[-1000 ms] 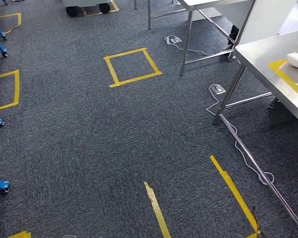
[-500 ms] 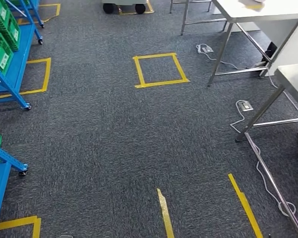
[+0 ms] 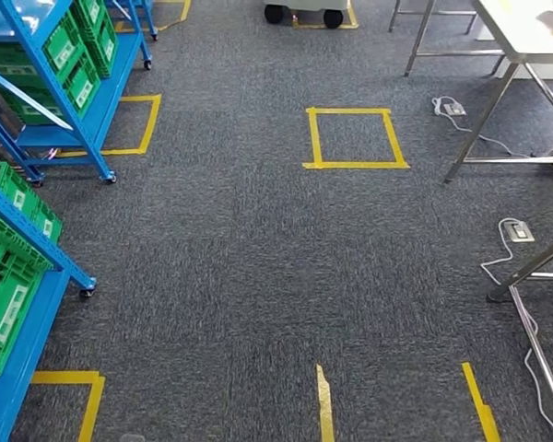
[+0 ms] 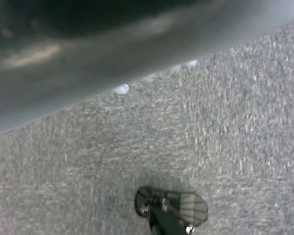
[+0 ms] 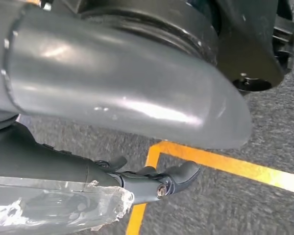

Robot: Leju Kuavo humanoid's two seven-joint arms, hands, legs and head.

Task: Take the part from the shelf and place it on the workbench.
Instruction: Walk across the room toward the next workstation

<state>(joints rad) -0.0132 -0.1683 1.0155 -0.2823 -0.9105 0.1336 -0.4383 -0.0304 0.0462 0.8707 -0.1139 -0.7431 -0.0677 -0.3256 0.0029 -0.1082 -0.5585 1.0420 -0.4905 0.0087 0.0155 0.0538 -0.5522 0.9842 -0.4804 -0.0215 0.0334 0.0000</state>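
Two blue shelves stand on the left in the head view. The far shelf (image 3: 100, 115) holds green bins (image 3: 76, 55), and the near shelf (image 3: 33, 244) holds more green bins (image 3: 5, 299). I cannot make out any part inside them. A pale workbench (image 3: 517, 28) shows at the top right. My right hand (image 5: 153, 178) hangs over the carpet with dark fingers stretched out and nothing in them. Of my left hand, a dark fingertip (image 4: 167, 215) shows above the carpet, too little to tell how it is held.
Grey carpet has yellow tape marks, with a taped square (image 3: 354, 138) ahead. Steel table legs (image 3: 531, 267) and cables with a floor socket (image 3: 519, 231) lie on the right. A wheeled cart (image 3: 305, 11) stands at the far end.
The camera has turned left. The blue shelves have come into view on the left, and the tables and the taped square have slid to the right.
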